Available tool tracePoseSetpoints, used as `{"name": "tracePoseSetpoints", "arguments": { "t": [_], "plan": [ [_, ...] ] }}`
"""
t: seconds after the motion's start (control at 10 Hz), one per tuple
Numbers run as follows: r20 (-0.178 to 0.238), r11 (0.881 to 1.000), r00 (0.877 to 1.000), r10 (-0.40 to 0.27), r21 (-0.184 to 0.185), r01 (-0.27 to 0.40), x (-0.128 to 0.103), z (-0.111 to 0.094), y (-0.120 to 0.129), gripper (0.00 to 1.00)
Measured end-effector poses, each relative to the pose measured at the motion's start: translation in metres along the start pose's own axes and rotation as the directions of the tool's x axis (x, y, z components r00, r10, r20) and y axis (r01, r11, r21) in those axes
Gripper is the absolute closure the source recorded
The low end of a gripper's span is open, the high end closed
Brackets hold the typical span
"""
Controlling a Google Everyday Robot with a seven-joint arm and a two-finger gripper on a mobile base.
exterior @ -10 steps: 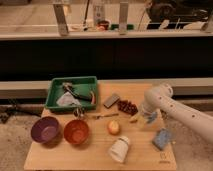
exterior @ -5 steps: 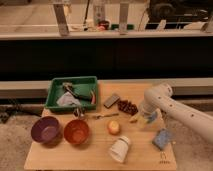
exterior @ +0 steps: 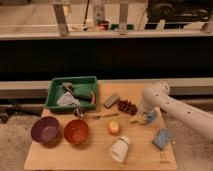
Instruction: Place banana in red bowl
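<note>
The red bowl (exterior: 76, 131) stands at the front left of the wooden table, next to the purple bowl. My gripper (exterior: 143, 118) hangs from the white arm (exterior: 170, 106) that comes in from the right. It is low over the table right of centre, just right of the red grapes. A small pale-yellow piece, the banana (exterior: 134, 120), shows at the gripper's lower left, partly hidden by it. I cannot tell whether the gripper holds the banana. The gripper is well to the right of the red bowl.
A purple bowl (exterior: 46, 129) stands left of the red bowl. A green tray (exterior: 55, 92) with utensils is at the back left. A round yellow-orange fruit (exterior: 113, 127), a tipped white cup (exterior: 120, 149), a blue sponge (exterior: 161, 139), red grapes (exterior: 127, 106) and a dark bar (exterior: 111, 100) lie around.
</note>
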Motion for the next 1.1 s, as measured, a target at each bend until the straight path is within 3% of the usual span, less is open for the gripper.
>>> {"name": "tracePoseSetpoints", "arguments": {
  "t": [0.2,0.3,0.4,0.7,1.1],
  "plan": [
    [-0.004,1.000,1.000,0.006,0.001,-0.006,0.0003,-0.0001,0.0001,0.99],
    [-0.007,1.000,1.000,0.004,0.007,-0.004,0.0001,-0.0003,-0.0002,0.99],
    [-0.005,1.000,1.000,0.002,0.017,-0.002,0.0005,-0.0001,-0.0002,0.94],
    [0.012,0.998,1.000,-0.023,0.055,0.022,0.0013,-0.0003,0.0009,0.63],
    [0.018,0.996,0.998,-0.056,0.070,0.054,-0.0004,-0.0011,0.0010,0.24]
  ]
}}
